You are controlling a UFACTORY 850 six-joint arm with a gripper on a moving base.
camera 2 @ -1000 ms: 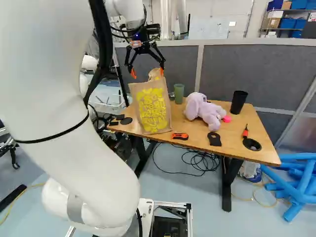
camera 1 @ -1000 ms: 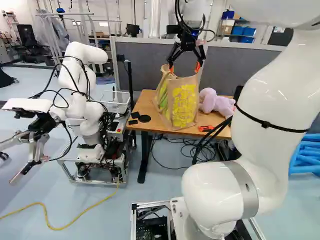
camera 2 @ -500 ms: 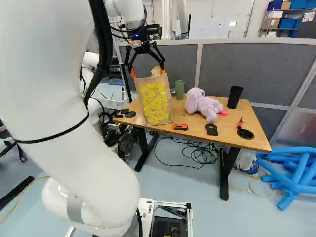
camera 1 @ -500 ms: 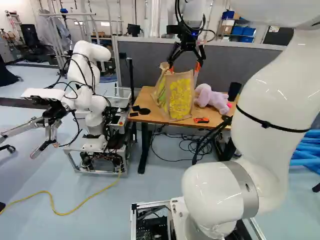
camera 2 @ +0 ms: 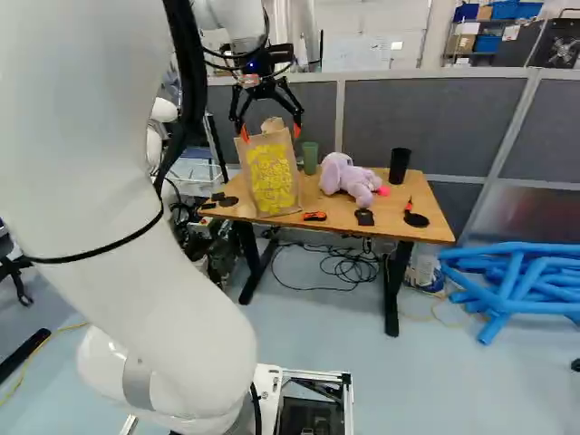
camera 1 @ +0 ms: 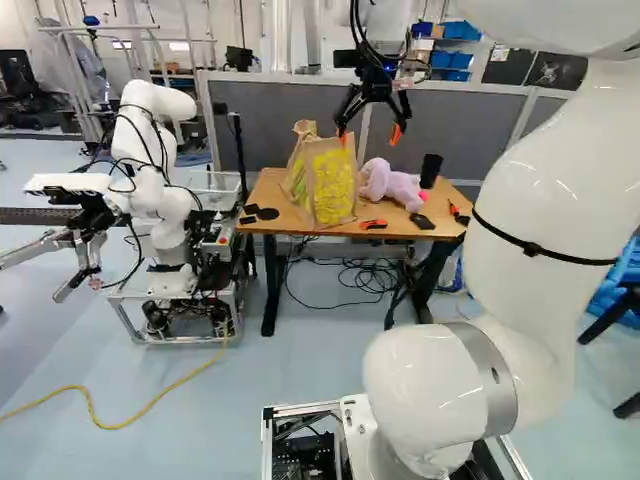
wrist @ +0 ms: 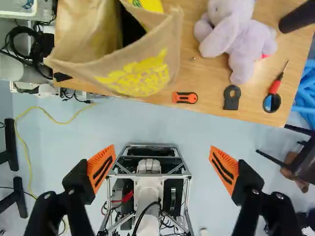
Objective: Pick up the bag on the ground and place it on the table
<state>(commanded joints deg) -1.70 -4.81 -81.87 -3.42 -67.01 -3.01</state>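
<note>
Our base has moved: over the last second the whole scene has shifted leftward in both base views, and the wooden-topped table (camera 2: 340,212) looks farther off, so we seem to have backed away while turning somewhat right. Our white arm (camera 1: 555,230) keeps the same pose against its lowest joint, so the black gripper (wrist: 162,150) has travelled with the base.

The brown paper bag with yellow print (camera 1: 332,187) hasn't shifted against the table; it stands upright on the left part of the tabletop, its mouth open. The lilac plush toy (camera 2: 352,179) lies to its right, and the orange-and-black cutter (wrist: 185,98) lies near the table's near edge, just right of the bag.

Our gripper's fingers are wide apart with nothing between their orange pads (wrist: 224,168). The wrist view shows them on our near side of the table edge, with the bag ahead and untouched.

We judge the placing done and this a retreat. The next move is probably to keep backing off without swinging the arm towards the bag, which a knock could topple.
</note>
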